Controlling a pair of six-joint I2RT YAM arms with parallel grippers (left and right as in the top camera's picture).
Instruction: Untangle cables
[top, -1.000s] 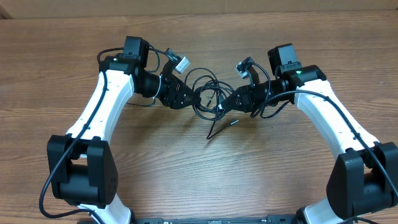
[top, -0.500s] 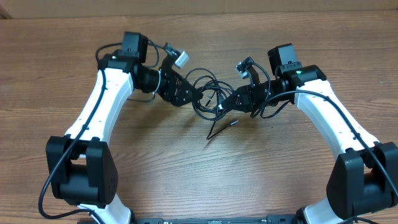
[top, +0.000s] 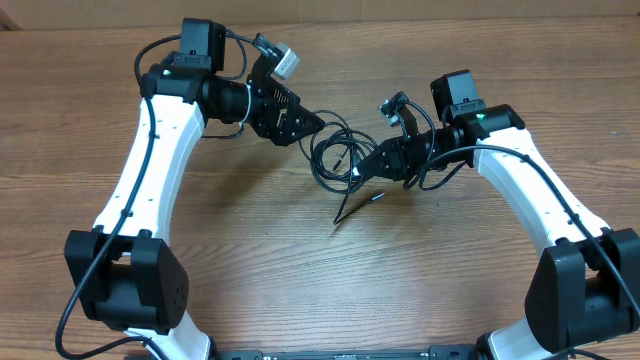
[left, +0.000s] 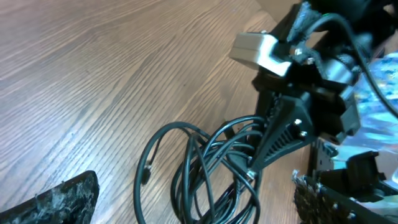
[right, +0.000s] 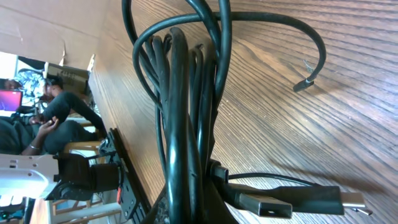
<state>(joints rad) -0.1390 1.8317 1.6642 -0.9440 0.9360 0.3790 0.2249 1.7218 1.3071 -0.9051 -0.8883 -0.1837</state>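
The right end effector (top: 362, 172) pinches the thin black floppy cables (right: 177, 112) while the left end effector (top: 310, 125) is wide open, so pulling could tangle them tighter.

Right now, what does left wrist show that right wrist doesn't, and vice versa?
Left wrist only: the right gripper shut on the cables, the camera mounted above it, and a small plug at the end of a loose loop.
Right wrist only: a metal-tipped plug close up beside the bundle, a free cable end lying apart, and people seated in the background.
Both: the bundled cables and the wood table.
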